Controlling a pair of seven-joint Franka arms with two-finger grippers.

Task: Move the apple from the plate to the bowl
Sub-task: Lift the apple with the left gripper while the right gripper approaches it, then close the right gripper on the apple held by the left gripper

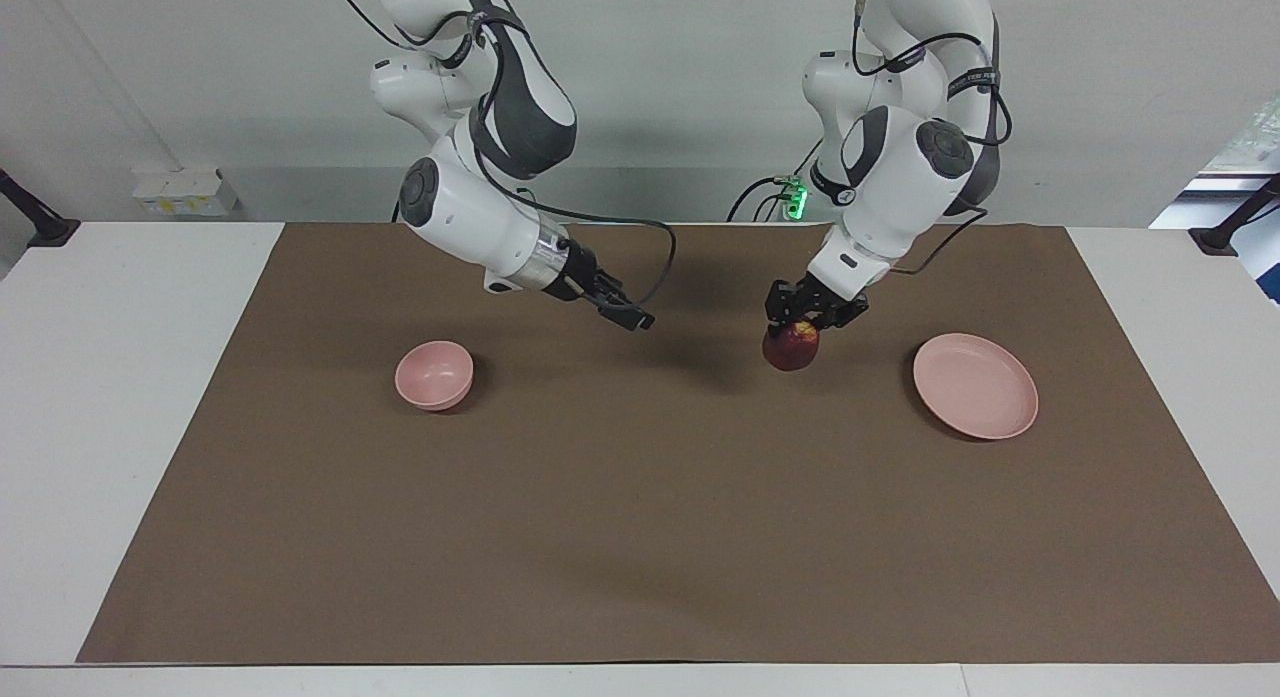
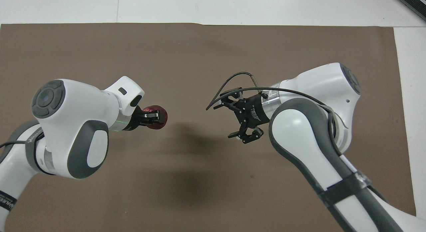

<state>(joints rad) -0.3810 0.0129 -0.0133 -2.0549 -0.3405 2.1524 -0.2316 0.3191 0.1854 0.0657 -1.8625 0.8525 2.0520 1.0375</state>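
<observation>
Apple (image 1: 791, 346): dark red with a yellowish patch at the top; clamped in the left gripper and held above the brown mat, over the stretch between plate and bowl, closer to the plate.
Left gripper (image 1: 800, 325): pointed downward, fingers clenched on the upper part of the apple; in the overhead view (image 2: 153, 116) one dark finger lies across the fruit.
Plate (image 1: 975, 385): pale pink, flat, nothing on it; rests on the mat toward the left arm's end of the worktop.
Bowl (image 1: 434, 374): pale pink, deep, nothing in it; rests on the mat toward the right arm's end.
Right gripper (image 1: 625, 312): tilted toward the middle of the mat, over bare mat beside the bowl; fingers spread wide apart in the overhead view (image 2: 232, 114), grasping nothing.
Worktop (image 1: 120, 397): white surface, largely covered by the brown mat (image 1: 640, 537).
</observation>
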